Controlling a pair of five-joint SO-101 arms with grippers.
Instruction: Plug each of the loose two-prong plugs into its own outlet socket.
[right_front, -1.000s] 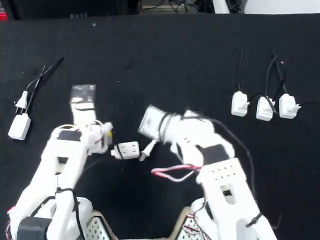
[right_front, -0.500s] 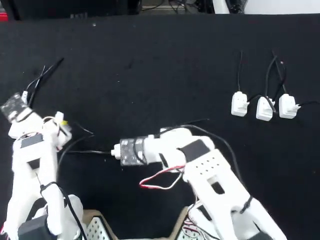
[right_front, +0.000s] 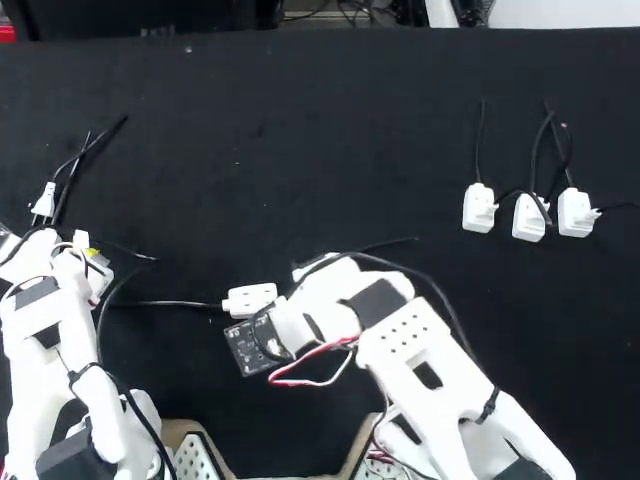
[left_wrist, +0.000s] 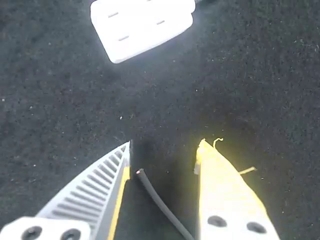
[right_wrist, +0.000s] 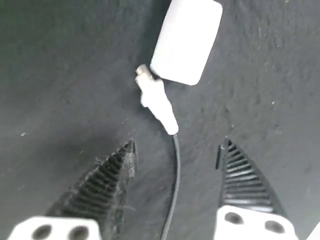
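Both end effectors are spread open above the black table (right_front: 300, 130).
The right end effector (right_wrist: 177, 146) straddles the cord (right_wrist: 175, 190) of a white plug (right_wrist: 157, 100) that touches one end of a socket block (right_wrist: 186, 42). The left end effector (left_wrist: 162, 150) hangs near a second socket block (left_wrist: 142, 22). A loose plug (right_front: 42, 203) lies at the table's left, and three corded blocks (right_front: 528, 215) sit far right.

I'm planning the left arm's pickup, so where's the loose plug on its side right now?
High view: the loose plug lies near the table's left edge, just beyond the left gripper, its black cord running toward the far side.
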